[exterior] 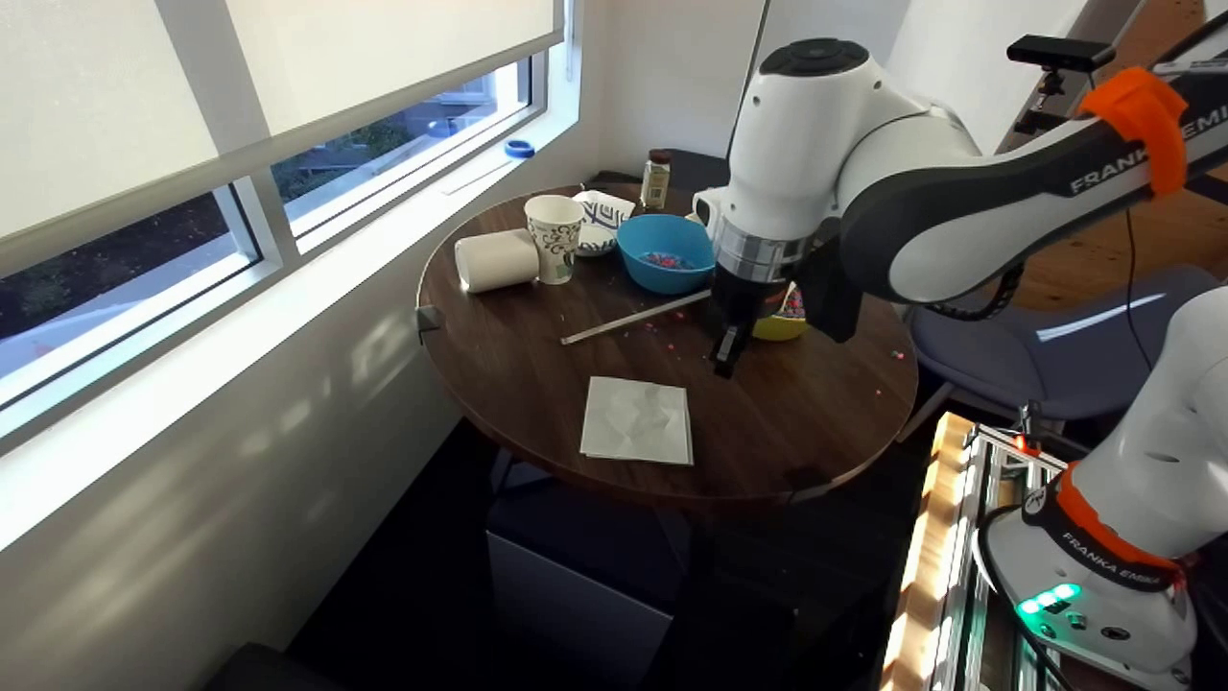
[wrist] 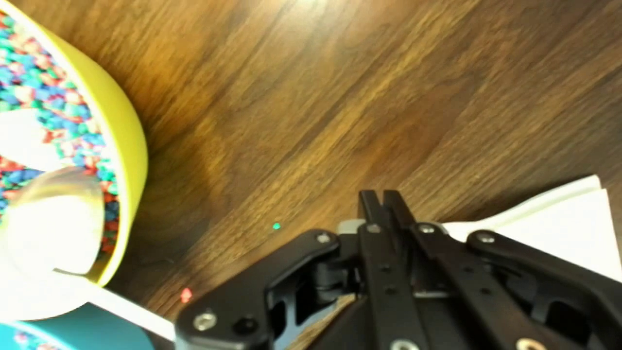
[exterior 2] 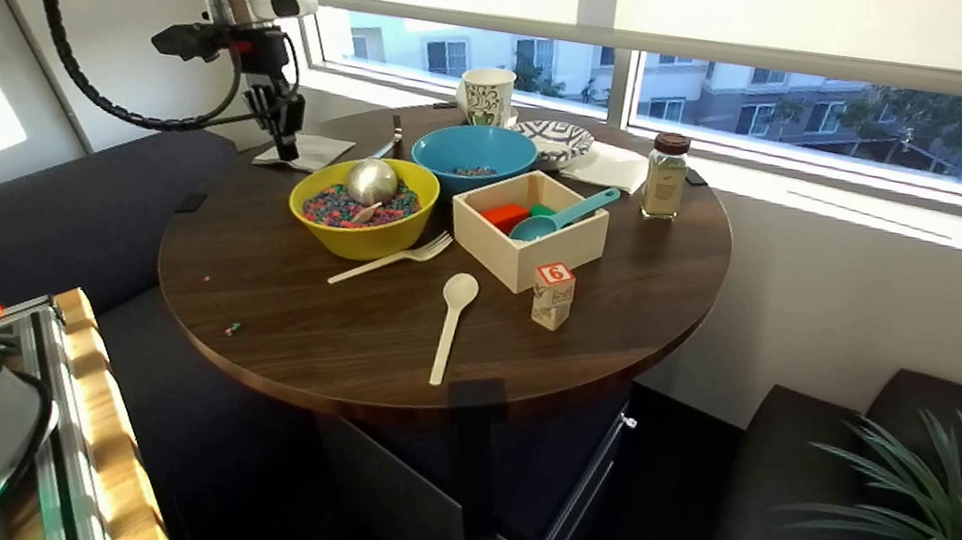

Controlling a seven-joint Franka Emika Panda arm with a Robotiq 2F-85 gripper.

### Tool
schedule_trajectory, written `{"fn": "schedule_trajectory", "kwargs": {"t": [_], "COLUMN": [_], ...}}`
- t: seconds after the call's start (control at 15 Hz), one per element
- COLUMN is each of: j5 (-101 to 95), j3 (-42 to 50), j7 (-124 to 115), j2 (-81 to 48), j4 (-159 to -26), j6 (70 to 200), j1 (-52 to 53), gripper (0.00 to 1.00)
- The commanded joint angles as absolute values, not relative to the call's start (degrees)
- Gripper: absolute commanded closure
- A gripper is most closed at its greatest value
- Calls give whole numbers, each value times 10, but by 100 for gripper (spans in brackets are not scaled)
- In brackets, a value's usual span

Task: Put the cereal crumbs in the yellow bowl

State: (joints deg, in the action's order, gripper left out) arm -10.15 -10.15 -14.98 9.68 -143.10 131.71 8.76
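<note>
The fingers (wrist: pixel 375 248) hover, pinched together, above the worktop (wrist: pixel 291 121). The yellow bowl (wrist: pixel 129 150) holds crumbs (wrist: pixel 63 112) and, seemingly, a ladle (exterior 2: pixel 373 183)

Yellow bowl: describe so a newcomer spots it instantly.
Find the round brown table. In an exterior view, the yellow bowl stands just left of the open wooden box. Its colour and the metal utensil resting in it distinguish it from the blue bowl behind.

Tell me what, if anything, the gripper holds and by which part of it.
Nothing is held: the gripper is shut, with nothing visible in its grip.
</note>
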Motion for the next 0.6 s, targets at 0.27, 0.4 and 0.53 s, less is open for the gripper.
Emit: {"fn": "schedule_trajectory", "kwargs": {"t": [0.27,0.4,0.53], "j5": [-198,-217,-234], "j3": [-111,-110,-109], "j7": [-315,-335,-352], "j2": [247,252,251], "j4": [-1471,-1471,-1474], "j6": [1220,1216,1227], "j1": [13,-12,-33], "gripper": [94,94,94]}}
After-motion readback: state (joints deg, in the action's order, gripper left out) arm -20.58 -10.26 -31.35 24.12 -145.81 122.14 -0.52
